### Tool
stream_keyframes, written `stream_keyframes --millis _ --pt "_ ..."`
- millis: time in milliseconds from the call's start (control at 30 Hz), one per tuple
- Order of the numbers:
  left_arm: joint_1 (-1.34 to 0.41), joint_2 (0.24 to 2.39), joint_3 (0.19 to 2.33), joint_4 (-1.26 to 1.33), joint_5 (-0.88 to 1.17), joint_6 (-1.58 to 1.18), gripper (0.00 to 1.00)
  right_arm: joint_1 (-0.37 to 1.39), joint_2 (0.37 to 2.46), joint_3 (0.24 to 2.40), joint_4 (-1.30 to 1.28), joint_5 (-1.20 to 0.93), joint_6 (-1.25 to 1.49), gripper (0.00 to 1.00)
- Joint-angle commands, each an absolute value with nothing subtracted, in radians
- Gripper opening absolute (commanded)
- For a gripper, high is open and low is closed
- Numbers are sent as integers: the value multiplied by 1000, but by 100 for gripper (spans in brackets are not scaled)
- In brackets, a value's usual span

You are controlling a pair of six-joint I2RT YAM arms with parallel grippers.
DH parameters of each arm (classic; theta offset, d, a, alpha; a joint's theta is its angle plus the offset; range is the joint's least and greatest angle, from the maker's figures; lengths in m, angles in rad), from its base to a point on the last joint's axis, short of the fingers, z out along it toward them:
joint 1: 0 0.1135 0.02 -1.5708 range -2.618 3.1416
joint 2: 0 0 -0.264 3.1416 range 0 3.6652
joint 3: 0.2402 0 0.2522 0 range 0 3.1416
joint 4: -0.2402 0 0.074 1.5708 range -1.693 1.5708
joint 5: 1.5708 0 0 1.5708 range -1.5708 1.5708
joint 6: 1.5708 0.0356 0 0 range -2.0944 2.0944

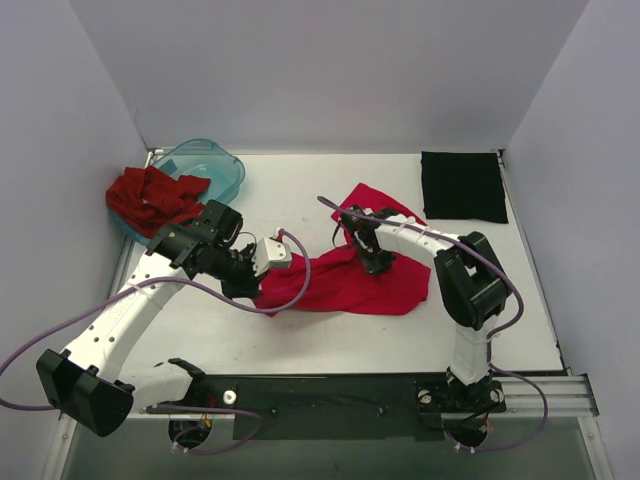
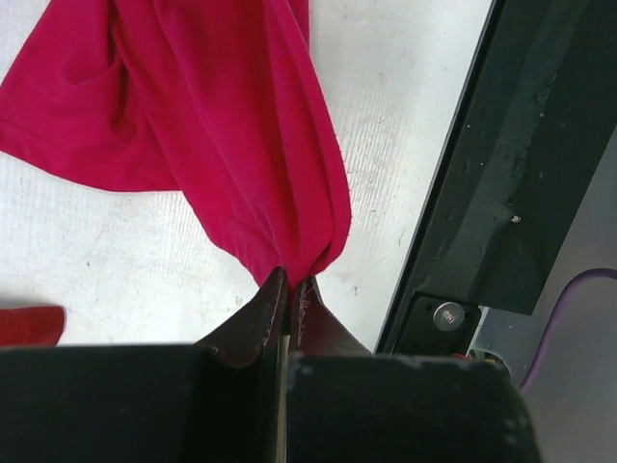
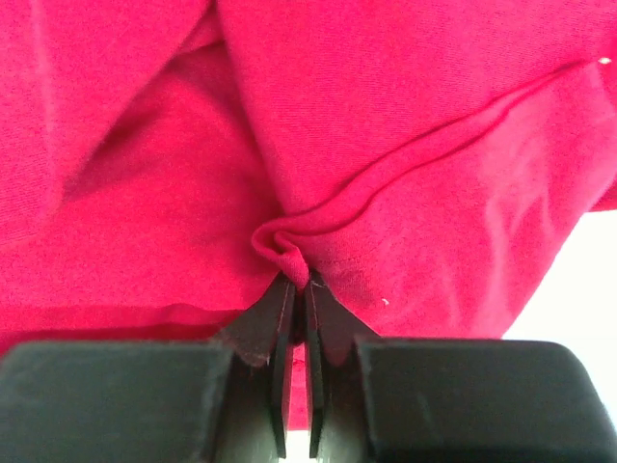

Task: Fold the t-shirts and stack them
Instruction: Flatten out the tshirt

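- Left gripper [image 2: 289, 284]: jaws pressed on pink shirt [image 2: 241, 125] corner, lower centre of frame.
- Right gripper [image 3: 301, 280]: jaws pinching hem fold.
- Cloth light, limp; probably best held at hems.

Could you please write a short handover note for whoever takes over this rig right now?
Left gripper: shut on a bunched end of the crimson-pink t-shirt.
Right gripper: shut on a pinched fold of the same shirt.
Crimson-pink t-shirt: mid-table, crumpled, not yet folded.
Black t-shirt: folded flat at the far right corner.
Brick-red t-shirt: crumpled, draped over the edge of the teal tub at far left.
Done: black one folded.
Left: fold the crimson-pink one, then the brick-red, and stack all three.
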State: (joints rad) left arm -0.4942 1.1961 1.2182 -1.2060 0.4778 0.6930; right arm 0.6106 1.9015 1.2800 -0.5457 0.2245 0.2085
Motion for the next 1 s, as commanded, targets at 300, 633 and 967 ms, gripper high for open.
stream_keyframes --millis 300,633,967 --pt "-371 1195 1479 -1197 158 655 0 506 1407 1451 -906 353 313 0" --pt "-370 1110 1804 -1338 264 476 0 541 908 1566 -1095 242 555 0" --pt "-319 1370 1913 -801 9 538 0 355 1611 2368 -836 101 276 0"
